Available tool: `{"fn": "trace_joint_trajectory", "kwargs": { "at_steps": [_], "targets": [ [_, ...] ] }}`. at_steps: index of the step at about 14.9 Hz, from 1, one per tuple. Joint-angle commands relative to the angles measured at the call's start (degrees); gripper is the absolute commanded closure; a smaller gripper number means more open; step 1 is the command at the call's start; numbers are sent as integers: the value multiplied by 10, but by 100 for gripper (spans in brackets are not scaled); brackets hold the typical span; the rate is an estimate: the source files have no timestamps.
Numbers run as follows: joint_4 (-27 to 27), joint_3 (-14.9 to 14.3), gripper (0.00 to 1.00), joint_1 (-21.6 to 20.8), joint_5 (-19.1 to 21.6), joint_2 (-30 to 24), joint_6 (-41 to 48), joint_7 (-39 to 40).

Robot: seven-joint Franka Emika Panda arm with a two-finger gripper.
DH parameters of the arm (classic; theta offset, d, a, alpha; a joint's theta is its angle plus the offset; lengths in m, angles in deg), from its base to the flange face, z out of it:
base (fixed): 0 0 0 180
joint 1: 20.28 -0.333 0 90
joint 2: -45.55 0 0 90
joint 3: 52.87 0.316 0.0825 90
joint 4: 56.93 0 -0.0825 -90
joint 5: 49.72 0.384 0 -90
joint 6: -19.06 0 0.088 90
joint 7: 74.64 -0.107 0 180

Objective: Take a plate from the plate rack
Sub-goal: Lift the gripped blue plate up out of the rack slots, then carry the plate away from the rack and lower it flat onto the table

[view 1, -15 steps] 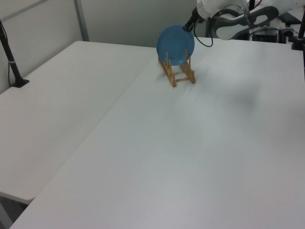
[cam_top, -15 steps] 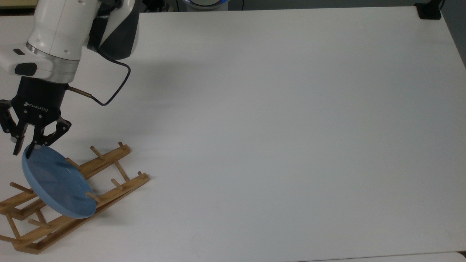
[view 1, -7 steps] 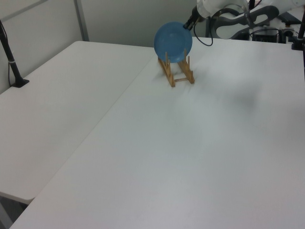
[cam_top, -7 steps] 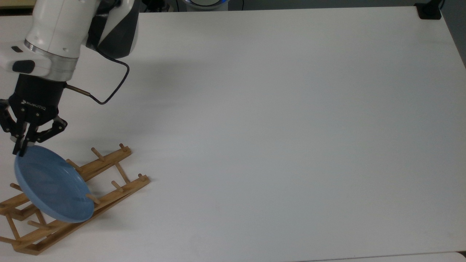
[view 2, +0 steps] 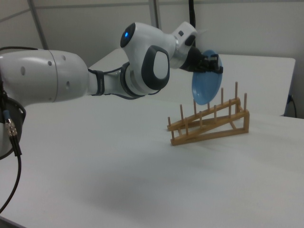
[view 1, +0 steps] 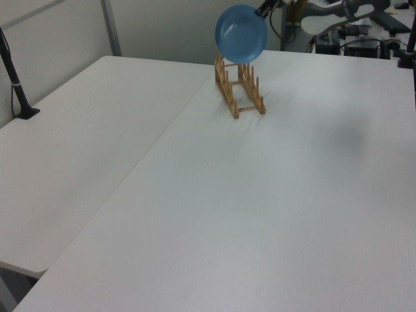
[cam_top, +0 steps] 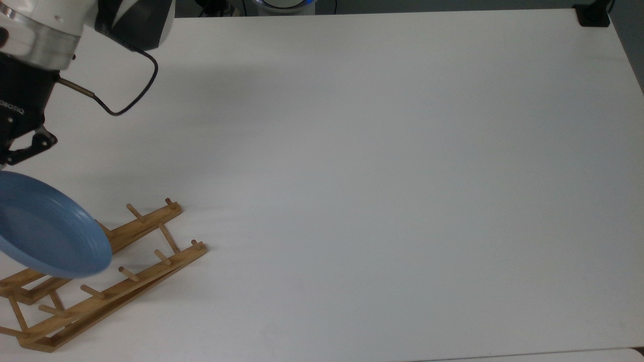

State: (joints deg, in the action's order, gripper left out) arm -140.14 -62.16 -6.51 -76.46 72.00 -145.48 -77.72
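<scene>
Pincer [view 2: 214,64] pinches plate [view 2: 207,83] by top rim, so it hangs below, above rack [view 2: 211,122] pegs.

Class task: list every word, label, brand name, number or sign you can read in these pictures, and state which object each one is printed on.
White lettering on the black end effector body, at the top view's left edge: cut off by the frame and mirrored, not readable as a word.
Round blue plate: no text.
Light-brown wooden plate rack with upright pegs: no text.
White table: no text.
</scene>
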Motion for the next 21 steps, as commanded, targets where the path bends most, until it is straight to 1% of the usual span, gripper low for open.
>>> {"fn": "trace_joint_trajectory", "kwargs": {
  "at_steps": [1,2,4,6,8,10,12,13,15,16,18,20,21],
  "targets": [
    [-18,9,100,-8,53,-29,59,-31],
    [-18,27,100,-9,97,-32,84,-31],
    [-16,47,100,-9,162,-37,140,-30],
    [-20,64,100,-9,220,-44,208,-25],
    [-20,81,100,-9,265,-46,290,-5],
    [-19,90,100,-9,299,-46,411,82],
    [-20,89,100,-9,348,-50,502,189],
    [-23,89,100,-9,356,-53,532,235],
    [-34,89,100,-9,353,-53,592,326],
    [-42,89,100,-10,353,-53,615,384],
    [-72,89,100,-13,353,-53,636,502],
    [-104,89,100,-16,351,-51,636,559],
    [-120,89,100,-17,344,-50,631,581]
  ]
}}
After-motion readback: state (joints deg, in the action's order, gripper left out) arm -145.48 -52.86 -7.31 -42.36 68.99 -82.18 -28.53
